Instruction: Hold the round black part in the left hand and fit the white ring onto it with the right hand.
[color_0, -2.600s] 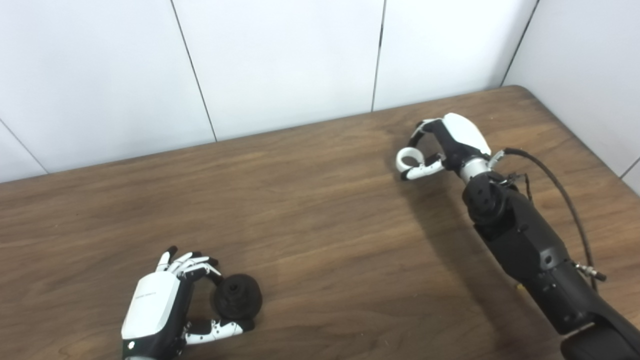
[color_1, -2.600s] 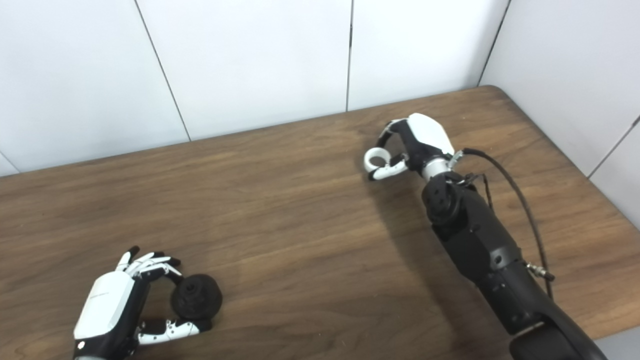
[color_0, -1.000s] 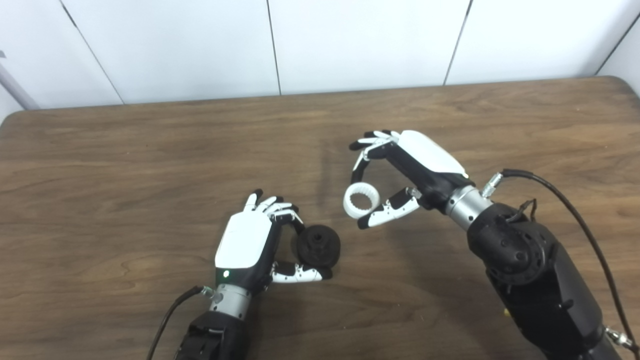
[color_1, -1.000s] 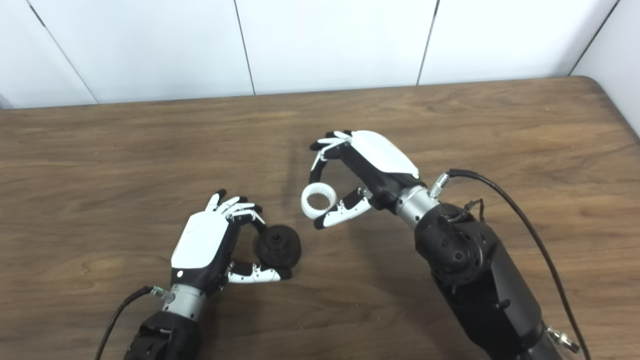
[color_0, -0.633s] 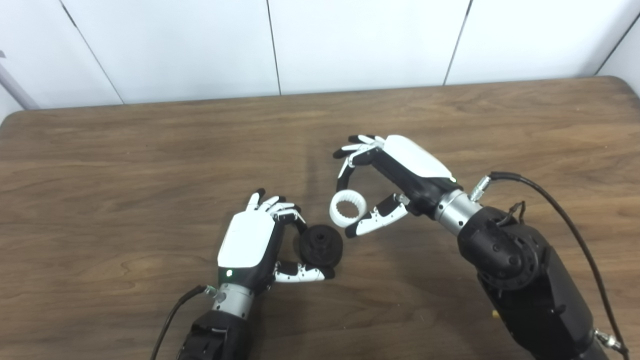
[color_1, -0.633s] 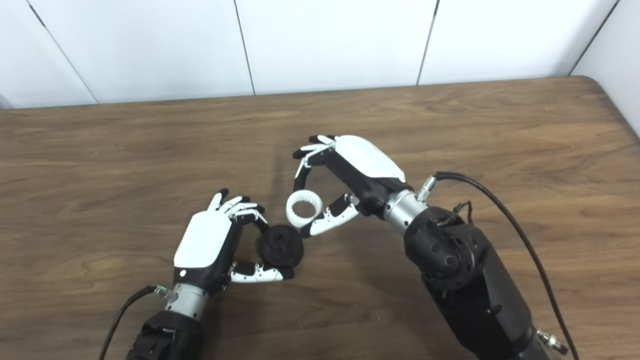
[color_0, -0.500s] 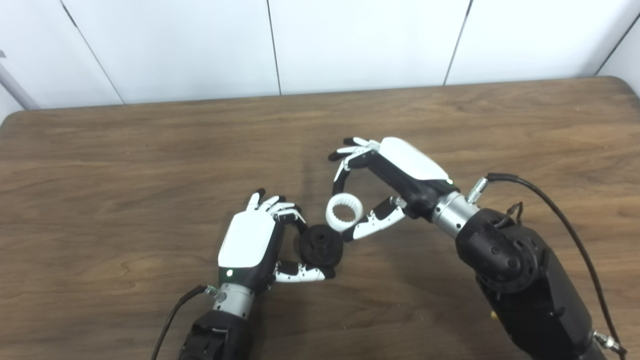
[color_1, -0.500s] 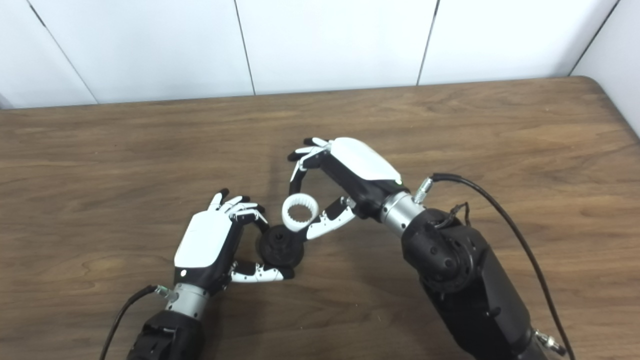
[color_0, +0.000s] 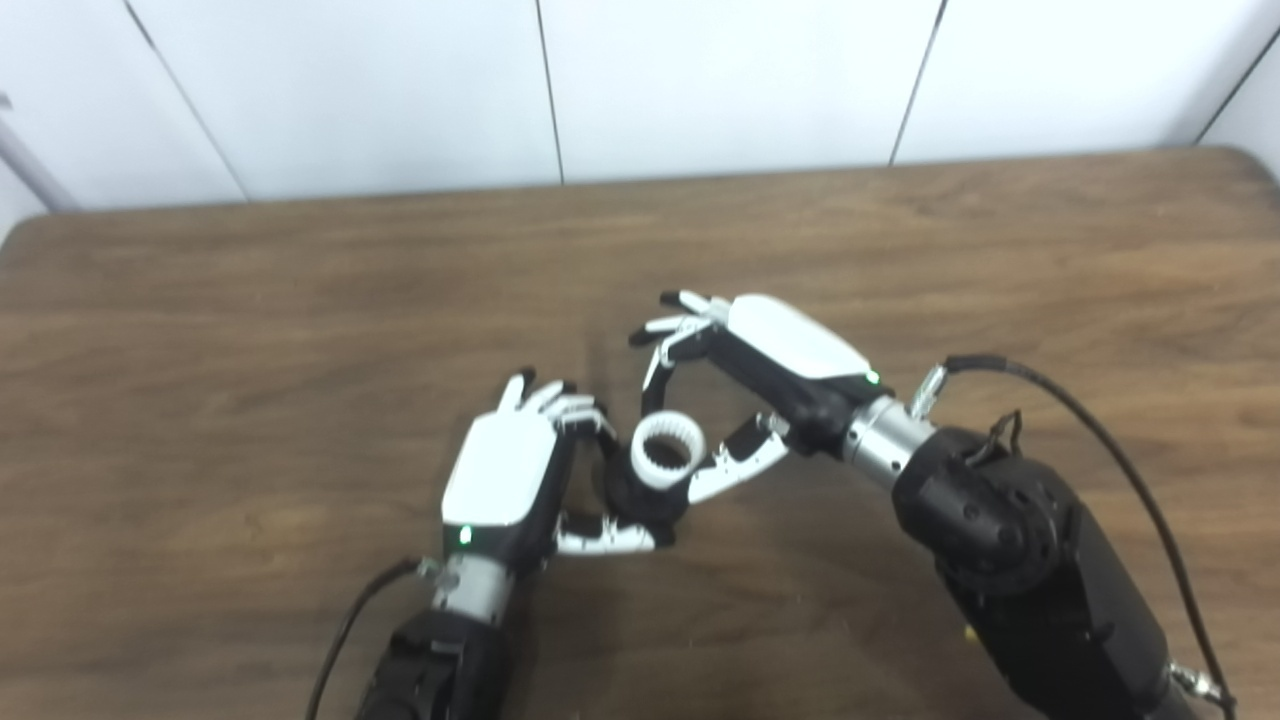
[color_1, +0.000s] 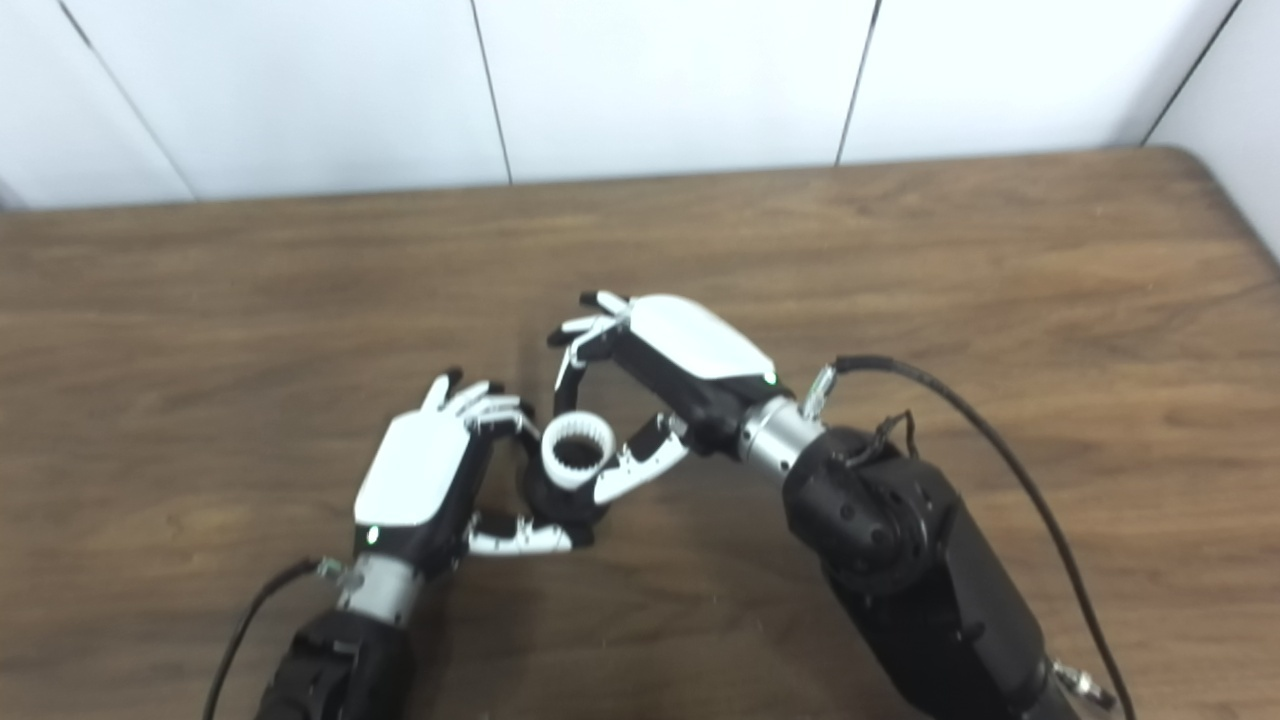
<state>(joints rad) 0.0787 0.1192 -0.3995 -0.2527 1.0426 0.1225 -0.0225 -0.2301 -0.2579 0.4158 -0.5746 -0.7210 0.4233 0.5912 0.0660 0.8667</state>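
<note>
Mostly hidden: round black part (color_0: 630, 497), covered from above by the white ring (color_0: 667, 451) and wrapped by the left hand (color_0: 510, 478); only a dark rim visible below the ring. Cannot tell whether ring seated or merely resting on top. Pinched between fingers (color_0: 656, 356) and thumb of the right hand (color_0: 770, 375), toothed inner bore facing up. Left fingers (color_0: 575, 410) curled round the black part at 10 o'clock, thumb underneath at 6 o'clock. No readable writing anywhere; just a green light on each hand's back. Both forearms cut off at the bottom edge. Near the desk (color_0: 250, 330) centre, with bare wood all round and wall panels at 12 o'clock.
</note>
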